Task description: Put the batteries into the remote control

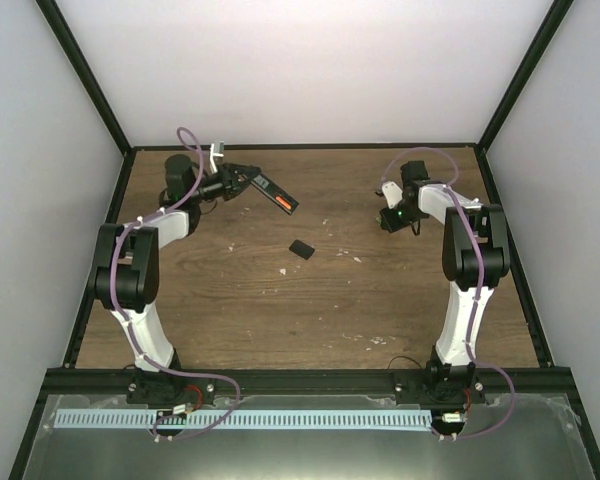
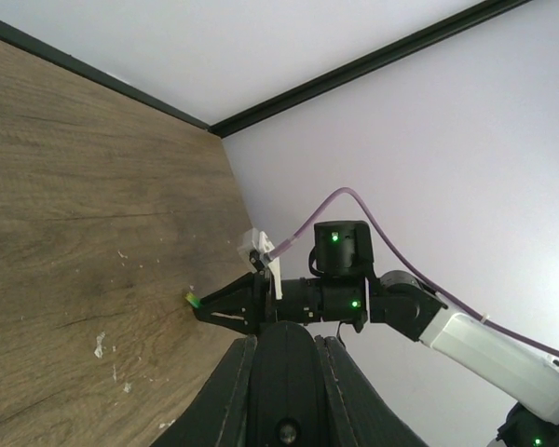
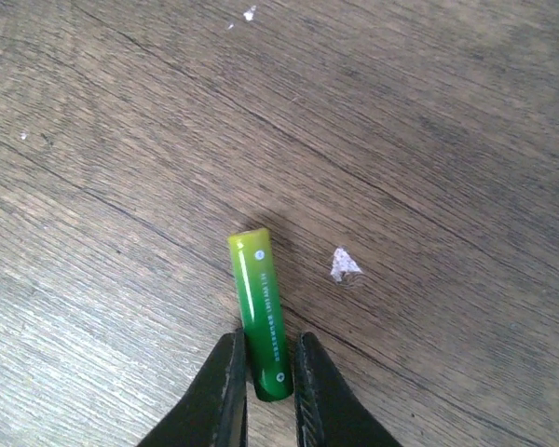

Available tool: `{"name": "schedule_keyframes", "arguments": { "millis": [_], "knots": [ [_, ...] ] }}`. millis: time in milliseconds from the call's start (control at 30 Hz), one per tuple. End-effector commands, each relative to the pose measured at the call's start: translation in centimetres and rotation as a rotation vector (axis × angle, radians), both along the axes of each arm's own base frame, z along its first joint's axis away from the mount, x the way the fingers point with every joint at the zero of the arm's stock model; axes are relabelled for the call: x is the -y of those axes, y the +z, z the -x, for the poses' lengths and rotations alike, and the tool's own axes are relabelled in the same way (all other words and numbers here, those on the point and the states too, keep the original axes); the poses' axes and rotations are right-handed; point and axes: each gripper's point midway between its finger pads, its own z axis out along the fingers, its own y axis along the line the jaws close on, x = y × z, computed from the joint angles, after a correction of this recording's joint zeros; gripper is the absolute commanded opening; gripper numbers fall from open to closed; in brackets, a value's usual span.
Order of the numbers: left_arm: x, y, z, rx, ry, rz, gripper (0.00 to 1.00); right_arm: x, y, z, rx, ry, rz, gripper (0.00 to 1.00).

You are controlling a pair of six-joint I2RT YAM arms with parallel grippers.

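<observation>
- The slim, long black plastic remote control (image 1: pixel 273 193) is the only holder here. Its battery compartment faces up and is open, and one small orange battery (image 1: pixel 283 203) sits in it, toward the end away from the fingers.
- The left gripper (image 1: pixel 245 180) is pressed together on one end of the remote control and holds it near the far left corner of the brown wooden table (image 1: pixel 280 310). The free end points toward the table's middle.
- A second battery (image 3: pixel 256 289) lies along the wood in the far right part of the table. It is a small cylinder shading from yellow at one end to deep green, with a white line and fine print down its side.
- The right gripper (image 3: pixel 267 343) is closing on the green end of this second battery, one black finger on each side.
- A pale wood chip (image 3: pixel 345 265) lies just beside it, not touching.
- A small black squarish cover piece (image 1: pixel 301 249) rests flat near the table's middle, well apart from both grippers.
</observation>
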Motion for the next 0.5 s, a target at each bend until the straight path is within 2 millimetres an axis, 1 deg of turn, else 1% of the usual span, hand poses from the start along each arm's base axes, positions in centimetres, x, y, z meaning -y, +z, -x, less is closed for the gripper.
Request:
{"name": "schedule_keyframes", "arguments": {
  "millis": [0, 133, 233, 300, 367, 467],
  "knots": [
    [0.0, 0.8, -0.5, 0.035, -0.012, 0.0, 0.0, -0.3, 0.5, 0.5, 0.005, 0.02, 0.025, 0.08],
    [0.0, 0.8, -0.7, 0.034, -0.013, -0.003, 0.0, -0.4, 0.6, 0.6, 0.006, 0.025, 0.025, 0.04],
    [0.0, 0.5, -0.8, 0.03, -0.011, -0.004, 0.0, -0.6, 1.3, 0.4, 0.021, 0.025, 0.02, 0.02],
    [0.0, 0.3, -0.9, 0.028, -0.01, -0.005, 0.0, -0.6, 2.0, 0.2, 0.029, 0.021, 0.017, 0.01],
    [0.0, 0.0, -0.9, 0.023, -0.007, -0.007, 0.0, -0.9, 3.1, -0.1, 0.043, 0.02, 0.006, 0.01],
    [-0.1, -0.5, -0.8, 0.019, -0.004, -0.012, 0.0, -1.8, 5.0, -0.3, 0.063, 0.02, -0.014, 0.01]
  ]
}}
